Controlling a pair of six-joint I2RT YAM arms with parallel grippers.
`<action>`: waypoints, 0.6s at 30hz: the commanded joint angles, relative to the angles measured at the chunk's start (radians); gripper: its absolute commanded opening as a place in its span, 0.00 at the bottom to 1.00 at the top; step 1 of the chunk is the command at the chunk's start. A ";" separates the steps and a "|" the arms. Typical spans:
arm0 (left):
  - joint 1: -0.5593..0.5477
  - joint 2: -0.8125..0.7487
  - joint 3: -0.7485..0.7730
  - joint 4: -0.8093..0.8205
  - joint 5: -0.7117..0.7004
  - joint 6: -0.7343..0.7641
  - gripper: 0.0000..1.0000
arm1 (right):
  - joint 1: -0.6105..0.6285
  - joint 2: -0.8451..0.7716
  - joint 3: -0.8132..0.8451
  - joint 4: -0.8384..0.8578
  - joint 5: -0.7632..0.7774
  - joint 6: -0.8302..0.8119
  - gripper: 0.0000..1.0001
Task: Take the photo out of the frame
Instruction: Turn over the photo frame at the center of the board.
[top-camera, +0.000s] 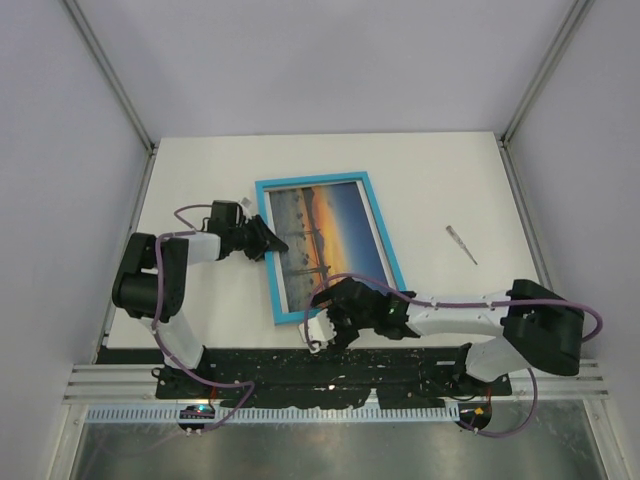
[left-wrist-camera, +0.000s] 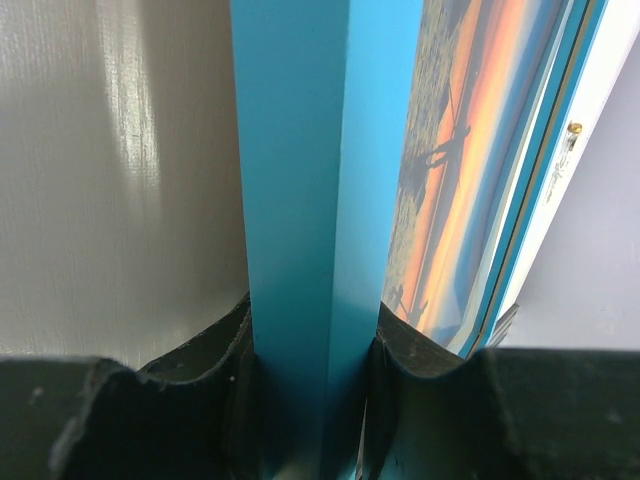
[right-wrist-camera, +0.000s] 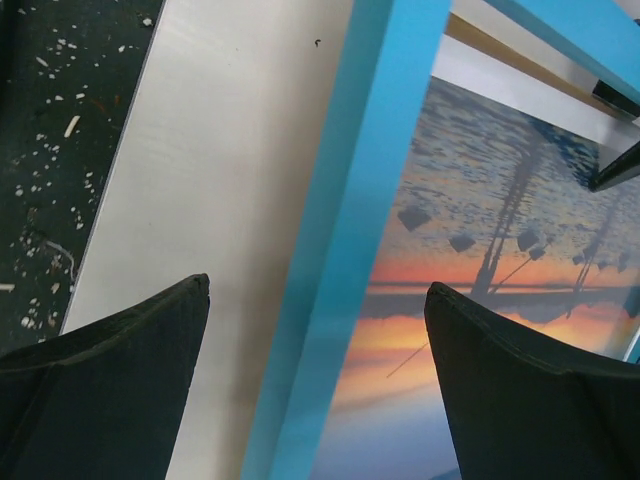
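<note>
- Black fingers of the left gripper (top-camera: 268, 240) are pinched on the left long rail of the frame (top-camera: 310, 181), one finger outside the rail and one inside over the picture.
- The light-blue frame lies flat in the middle of the white table (top-camera: 430, 170), turned slightly off square. The photo (top-camera: 325, 230) is inside it, sunset side up.
- The frame looks stiff and light, so a pinch across a rail should hold it, though one clamp alone may let it pivot.
- The print is probably thin and bendy, easy to crease or smudge. Its white border or a corner looks like the safest place to take it, and only once the back is opened.
- The surface gives off sheen, but I cannot tell whether a clear pane covers it.
- The right gripper (right-wrist-camera: 315, 285) hangs over the near short rail with its claw spread wide, one finger above bare table and the other above the picture, holding nothing.
- Further right, well apart, lies a thin pointed stick (top-camera: 461, 244).
</note>
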 joint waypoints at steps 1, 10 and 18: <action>0.026 -0.011 0.021 -0.055 -0.047 -0.012 0.00 | 0.080 0.084 -0.012 0.227 0.257 0.052 0.93; 0.061 -0.014 0.014 -0.048 -0.031 -0.016 0.00 | 0.229 0.283 -0.150 0.662 0.607 -0.123 0.87; 0.084 -0.034 -0.005 -0.036 -0.021 -0.026 0.00 | 0.278 0.322 -0.184 0.761 0.712 -0.177 0.64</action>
